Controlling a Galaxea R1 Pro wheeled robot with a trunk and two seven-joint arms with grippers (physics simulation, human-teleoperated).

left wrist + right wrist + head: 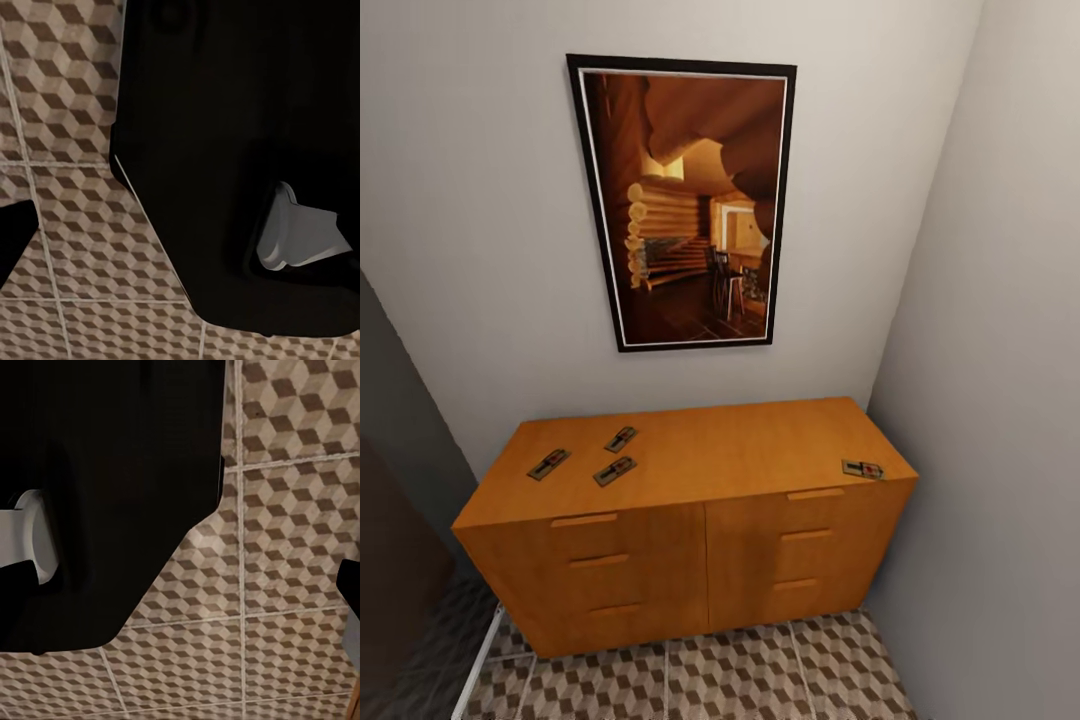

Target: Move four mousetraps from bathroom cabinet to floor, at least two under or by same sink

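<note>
Four mousetraps lie flat on the top of the cabinet, which stands against the wall under a framed picture. Three mousetraps cluster near the cabinet's left end; the fourth mousetrap sits alone at its right front corner. The bathroom floor spreads before the cabinet. Both claws are wide open.

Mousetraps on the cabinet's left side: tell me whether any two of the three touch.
Apart. The head view shows bare cabinet top between the three mousetraps.
</note>
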